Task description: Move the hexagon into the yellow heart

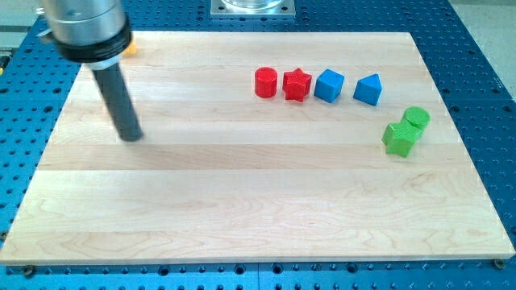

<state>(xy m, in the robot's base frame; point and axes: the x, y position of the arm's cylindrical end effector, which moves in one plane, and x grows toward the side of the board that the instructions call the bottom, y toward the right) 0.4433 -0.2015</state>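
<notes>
My tip (131, 137) rests on the wooden board (242, 201) at the view's left, far from the visible blocks. A sliver of a yellow block (131, 50) shows at the board's top left edge, mostly hidden behind the arm's housing; its shape cannot be made out. No hexagon or heart is clearly visible. Near the top right stands a row: a red cylinder (265, 82), a red star (297, 84), a blue cube (329, 85) and a blue triangular block (368, 89).
A green angular block (399, 138) and a green cylinder (417, 118) touch each other at the view's right. The arm's housing (85, 28) covers the top left corner. A blue perforated table (484, 80) surrounds the board.
</notes>
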